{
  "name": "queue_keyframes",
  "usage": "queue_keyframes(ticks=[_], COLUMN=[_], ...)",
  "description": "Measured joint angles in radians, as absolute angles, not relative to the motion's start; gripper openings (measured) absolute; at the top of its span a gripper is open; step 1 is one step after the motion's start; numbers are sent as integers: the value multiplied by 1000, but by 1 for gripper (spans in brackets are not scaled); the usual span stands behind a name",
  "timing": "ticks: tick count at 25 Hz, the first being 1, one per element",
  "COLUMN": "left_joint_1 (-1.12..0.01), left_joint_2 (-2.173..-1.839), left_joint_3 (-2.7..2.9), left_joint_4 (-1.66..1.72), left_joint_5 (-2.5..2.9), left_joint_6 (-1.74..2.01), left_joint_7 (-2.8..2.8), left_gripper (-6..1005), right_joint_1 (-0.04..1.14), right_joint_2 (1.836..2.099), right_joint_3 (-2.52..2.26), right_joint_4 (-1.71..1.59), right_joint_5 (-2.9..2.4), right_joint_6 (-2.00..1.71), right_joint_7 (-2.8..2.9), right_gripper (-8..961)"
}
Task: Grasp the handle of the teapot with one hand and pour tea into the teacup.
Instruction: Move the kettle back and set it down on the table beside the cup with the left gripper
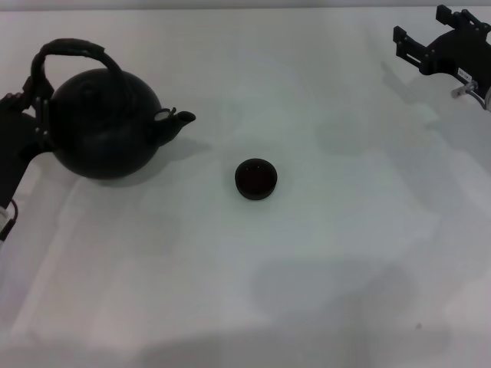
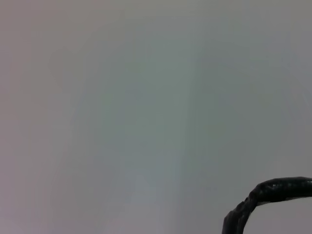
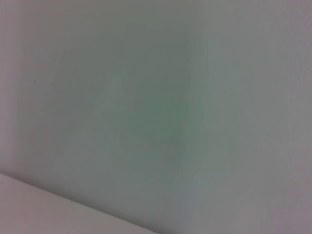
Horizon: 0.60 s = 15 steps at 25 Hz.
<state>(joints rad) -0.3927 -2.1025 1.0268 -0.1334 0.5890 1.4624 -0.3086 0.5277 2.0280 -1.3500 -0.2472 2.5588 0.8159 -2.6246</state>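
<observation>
The left gripper (image 1: 37,96) is clamping the handle (image 1: 73,48) of the teapot (image 1: 103,123), spout pointing toward the teacup (image 1: 255,178). The right gripper (image 1: 430,42) is hanging with fingers spread. No readable writing.

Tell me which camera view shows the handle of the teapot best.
The head view shows the handle best: its whole arch spans the top of the teapot, with the left gripper at its left end. The left wrist view shows only a short curved piece of it. The right wrist view shows none of it.
</observation>
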Motion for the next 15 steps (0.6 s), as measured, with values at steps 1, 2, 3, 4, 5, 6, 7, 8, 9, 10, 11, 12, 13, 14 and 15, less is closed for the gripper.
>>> queue_keyframes(ticks=[1,2,3,4,5,6,7,8,9,10,11,12,13,14,15], left_joint_1=[-389,-387,-386,-384,-384,-384,-385,-386,-387,-388,-391,-391,-392,-392,-393], left_joint_2=[-2102,-2101,-2101,-2100,-2100,-2099,-2099,-2099,-2099,-2099,-2098,-2098,-2098,-2098,-2098], left_joint_3=[1025,1025,1025,1025,1024,1024,1024,1024,1024,1024,1024,1024,1024,1024,1023], left_joint_4=[-133,-133,-133,-133,-134,-134,-134,-134,-134,-134,-134,-134,-133,-132,-132], left_joint_5=[590,590,590,590,590,590,590,591,591,592,592,592,592,592,592], left_joint_6=[1463,1463,1462,1459,1455,1451,1448,1445,1442,1437,1425,1425,1417,1407,1398], left_joint_7=[-311,-312,-313,-313,-313,-313,-313,-313,-313,-313,-313,-313,-313,-313,-314], left_gripper=[104,109,114,119,124,129,134,139,144,149,154,159,163,168,173], right_joint_1=[529,529,529,529,529,529,529,529,529,529,528,528,528,527,526], right_joint_2=[2028,2028,2028,2028,2028,2028,2028,2028,2028,2028,2028,2028,2028,2028,2028], right_joint_3=[-1349,-1349,-1349,-1348,-1348,-1348,-1348,-1348,-1348,-1348,-1348,-1348,-1348,-1348,-1348], right_joint_4=[-246,-246,-245,-245,-245,-245,-245,-245,-245,-245,-245,-245,-245,-245,-245], right_joint_5=[2559,2559,2559,2559,2559,2559,2559,2559,2559,2559,2559,2559,2559,2559,2559], right_joint_6=[816,816,816,816,816,816,816,816,817,818,819,819,820,820,821], right_joint_7=[-2625,-2625,-2625,-2625,-2625,-2625,-2625,-2625,-2625,-2625,-2625,-2625,-2625,-2625,-2625], right_gripper=[828,828,828,828,828,828,828,828,828,828,828,828,827,827,827])
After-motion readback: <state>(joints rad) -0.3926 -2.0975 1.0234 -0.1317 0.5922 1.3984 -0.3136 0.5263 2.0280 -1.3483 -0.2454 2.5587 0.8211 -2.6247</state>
